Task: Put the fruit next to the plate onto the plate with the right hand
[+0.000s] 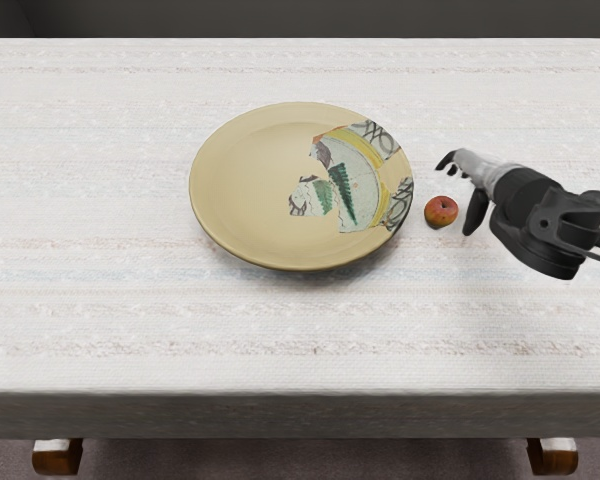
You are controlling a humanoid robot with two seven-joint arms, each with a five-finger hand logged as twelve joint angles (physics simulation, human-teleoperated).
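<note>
A small red and orange fruit (441, 211) lies on the table just right of the plate's rim. The round tan plate (250, 180) carries a painted pattern on its right half and holds nothing. My right hand (464, 190) comes in from the right edge and hovers just right of the fruit. Its dark fingers (450, 160) are spread, with the thumb pointing down beside the fruit, and it holds nothing. A narrow gap shows between thumb and fruit.
The pale striped tabletop (130, 300) stretches wide to the left and front of the plate. Its front edge runs along the bottom, with wooden feet (56, 456) below.
</note>
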